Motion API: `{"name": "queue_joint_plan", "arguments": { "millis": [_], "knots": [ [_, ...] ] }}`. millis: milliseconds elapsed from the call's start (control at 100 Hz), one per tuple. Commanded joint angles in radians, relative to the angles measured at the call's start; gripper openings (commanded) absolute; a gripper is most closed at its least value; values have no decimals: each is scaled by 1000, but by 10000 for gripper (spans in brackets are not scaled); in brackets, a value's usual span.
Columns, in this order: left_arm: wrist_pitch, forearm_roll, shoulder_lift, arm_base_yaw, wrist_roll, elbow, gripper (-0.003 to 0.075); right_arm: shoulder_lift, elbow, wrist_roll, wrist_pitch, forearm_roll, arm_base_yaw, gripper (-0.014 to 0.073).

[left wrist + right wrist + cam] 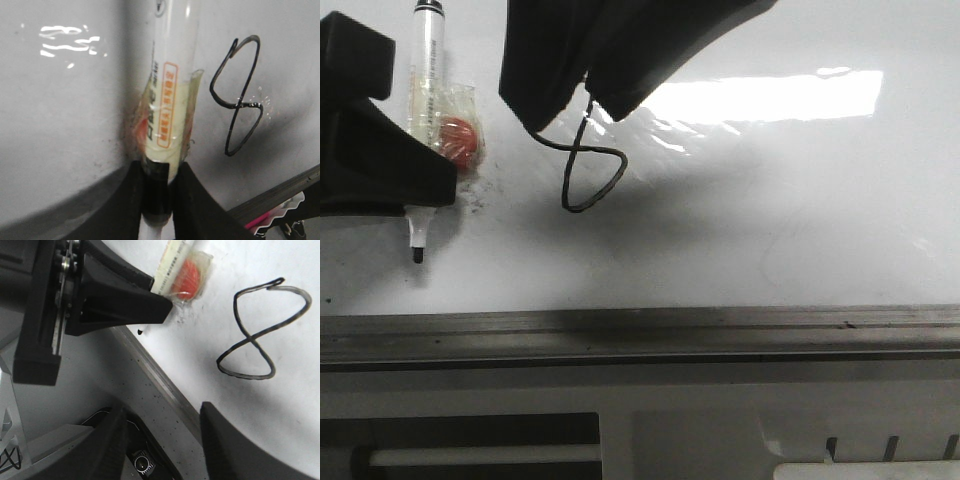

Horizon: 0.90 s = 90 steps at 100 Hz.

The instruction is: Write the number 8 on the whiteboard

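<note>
Grey metal edge rail runs along the near side of the whiteboard. Left gripper clamped on a marker, black tip down near the board surface; clear tape with a red patch wraps the barrel. Number 8 drawn in thin black line, slanted, mid-board, right of the marker and apart from it, upper loop partly hidden by the right arm. Right gripper fingers spread, holding nothing, near the rail.

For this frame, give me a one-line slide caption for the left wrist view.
Left gripper holds the marker over the whiteboard, a finished number 8 beside it.
</note>
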Motion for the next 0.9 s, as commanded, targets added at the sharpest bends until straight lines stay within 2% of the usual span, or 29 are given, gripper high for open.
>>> {"name": "queue_joint_plan", "arguments": {
  "millis": [0, 210, 280, 350, 500, 610, 700, 750, 790, 860, 890],
  "knots": [
    [-46, -24, -15, 9, -12, -30, -20, -28, -28, 0, -40, -9, -1, 293],
    [-46, -33, -15, 9, -12, -30, -20, -28, -28, 0, -39, -9, -1, 293],
    [-53, -33, -15, 9, -12, -30, 6, -28, -28, 0, -39, -9, -1, 293],
    [-67, -35, -15, 9, -12, -30, 89, -28, -28, 0, -39, -9, -1, 293],
    [-77, -47, -15, 9, -12, -30, 342, -28, -28, 0, -41, -29, -1, 293],
    [-65, -64, -27, 9, -12, -30, 426, -30, -28, 2, -41, -68, -1, 290],
    [-50, -64, -65, 9, -12, -30, 429, -44, -28, 4, -48, -79, -1, 264],
    [-39, -64, -97, 9, -12, -30, 428, -59, -28, 14, -58, -87, -1, 190],
    [-32, -64, -129, 9, -12, -30, 417, -74, -23, 20, -71, -94, -1, 99],
    [-20, -54, -191, 9, -12, -30, 323, -104, -8, 20, -106, -115, -1, -75],
    [-15, -40, -218, 9, -12, -30, 239, -118, -1, 20, -116, -118, -1, -67]
  ]
}}
